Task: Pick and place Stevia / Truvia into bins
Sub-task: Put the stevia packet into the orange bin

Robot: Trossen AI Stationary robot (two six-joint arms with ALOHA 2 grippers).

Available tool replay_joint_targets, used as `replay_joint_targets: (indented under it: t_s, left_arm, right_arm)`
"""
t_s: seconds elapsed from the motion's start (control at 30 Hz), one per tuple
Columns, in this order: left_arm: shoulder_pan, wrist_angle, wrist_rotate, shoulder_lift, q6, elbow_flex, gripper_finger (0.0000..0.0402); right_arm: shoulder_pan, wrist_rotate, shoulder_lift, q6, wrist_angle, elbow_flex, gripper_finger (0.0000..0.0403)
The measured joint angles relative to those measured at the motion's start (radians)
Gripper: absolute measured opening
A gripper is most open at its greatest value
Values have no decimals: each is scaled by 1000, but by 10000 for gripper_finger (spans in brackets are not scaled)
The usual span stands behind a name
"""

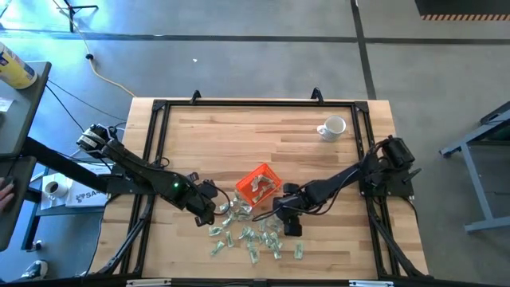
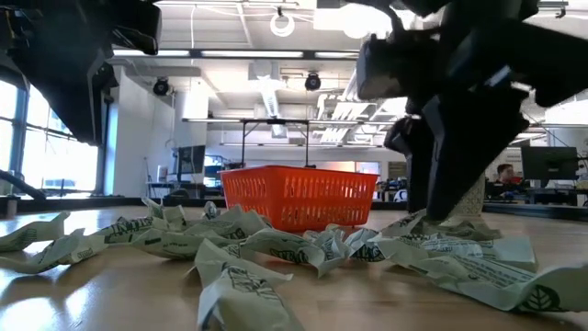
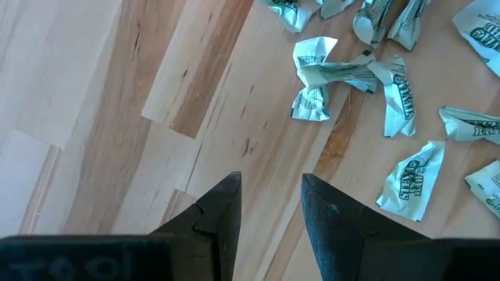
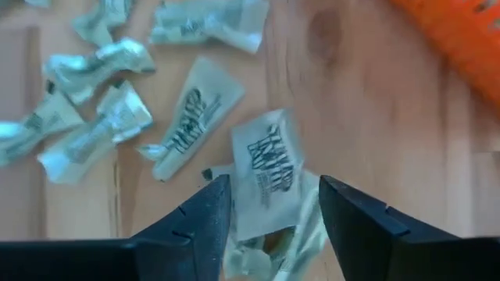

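Table (image 1: 263, 135): right pincer (image 4: 269, 204) low, straddling sachet (image 4: 268, 176).

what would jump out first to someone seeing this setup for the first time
The heap of crumpled green-and-white sachets strewn over the near edge of the wooden table catches the eye first, with the bright orange tray just behind it, already holding a few. Both dark arms reach in toward the heap: the right tool stands open over a sachet, and the left tool is open over bare wood beside the pile.
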Motion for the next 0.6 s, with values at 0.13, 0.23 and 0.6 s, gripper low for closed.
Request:
replay_joint_targets:
  t_s: [0.13,0.23,0.6]
  left_arm:
    - [0,-1,0,0,-2,0,168]
    - [0,-8,1,0,-13,0,168]
    - [0,-8,1,0,-15,0,168]
  right_arm:
    - [2,-33,8,-4,4,0,163]
    - [2,-13,2,2,4,0,149]
    - [0,6,0,-7,-9,3,124]
